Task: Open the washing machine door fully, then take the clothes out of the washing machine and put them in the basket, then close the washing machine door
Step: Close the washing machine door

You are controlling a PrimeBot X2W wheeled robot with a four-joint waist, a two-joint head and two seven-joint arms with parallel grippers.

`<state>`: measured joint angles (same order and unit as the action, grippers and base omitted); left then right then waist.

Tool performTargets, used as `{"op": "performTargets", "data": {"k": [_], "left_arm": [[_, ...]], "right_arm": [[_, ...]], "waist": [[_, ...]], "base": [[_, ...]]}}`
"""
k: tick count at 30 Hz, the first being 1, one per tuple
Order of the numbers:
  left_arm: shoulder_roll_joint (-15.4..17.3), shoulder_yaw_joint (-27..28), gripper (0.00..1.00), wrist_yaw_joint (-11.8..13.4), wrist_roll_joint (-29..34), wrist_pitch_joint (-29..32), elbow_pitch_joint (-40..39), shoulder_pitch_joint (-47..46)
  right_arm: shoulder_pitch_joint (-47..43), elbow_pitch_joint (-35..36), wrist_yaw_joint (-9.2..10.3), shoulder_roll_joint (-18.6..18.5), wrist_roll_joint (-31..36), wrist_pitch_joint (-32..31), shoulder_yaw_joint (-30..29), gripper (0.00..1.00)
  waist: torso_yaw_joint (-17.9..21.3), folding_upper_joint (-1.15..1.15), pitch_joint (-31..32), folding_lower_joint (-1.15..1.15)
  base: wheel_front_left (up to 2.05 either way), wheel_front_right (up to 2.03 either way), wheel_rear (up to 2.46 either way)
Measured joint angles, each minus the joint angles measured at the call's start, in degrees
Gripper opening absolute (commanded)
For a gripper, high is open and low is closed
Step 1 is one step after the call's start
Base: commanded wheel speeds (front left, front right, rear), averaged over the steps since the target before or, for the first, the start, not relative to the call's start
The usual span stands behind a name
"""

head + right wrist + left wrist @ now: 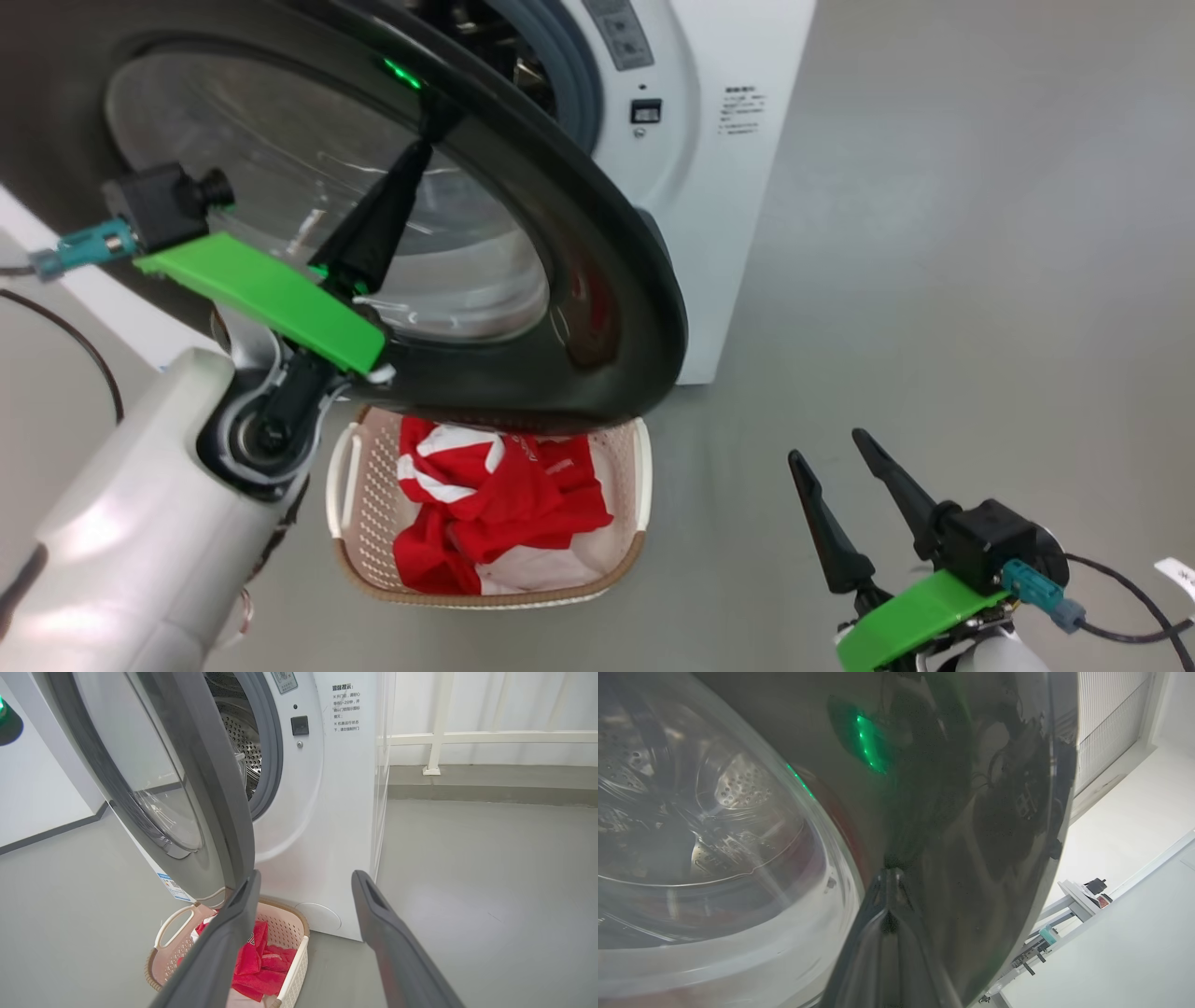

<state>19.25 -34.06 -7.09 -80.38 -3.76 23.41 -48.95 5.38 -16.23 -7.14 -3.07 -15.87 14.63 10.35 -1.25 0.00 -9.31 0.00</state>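
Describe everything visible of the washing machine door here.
The large round glossy black washing machine door, with a bulging clear glass window, stands partly open, its lower edge above the cream perforated plastic basket holding red clothes. The left gripper, dark fingers shut, appears to press its outer face, which mirrors green lights.
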Motion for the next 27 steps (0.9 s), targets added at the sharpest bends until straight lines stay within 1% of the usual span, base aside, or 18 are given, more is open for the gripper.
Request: {"op": "performTargets", "data": {"k": [4,14,27], "left_arm": [[0.74,-1.57,0.0,0.0,-0.92,-1.13,1.87,-2.73],[2.93,-3.46,0.0,0.0,-3.12,-4.49,5.49,-7.88],[3.54,-5.24,0.0,-0.03,-4.27,-8.03,8.65,-12.38]], "right_arm": [[1.52,0.22,0.0,0.0,0.0,0.0,0.1,1.0],[3.38,0.87,0.0,0.0,-0.05,0.0,0.9,1.0],[5.47,1.4,0.0,-0.01,-0.2,0.0,1.02,1.0]], "waist": [[1.3,0.0,-1.33,0.0],[4.35,0.0,-4.85,0.0],[6.63,0.0,-7.55,0.0]], "base": [[0.0,0.0,0.0],[0.0,0.0,0.0],[0.0,0.0,0.0]]}}
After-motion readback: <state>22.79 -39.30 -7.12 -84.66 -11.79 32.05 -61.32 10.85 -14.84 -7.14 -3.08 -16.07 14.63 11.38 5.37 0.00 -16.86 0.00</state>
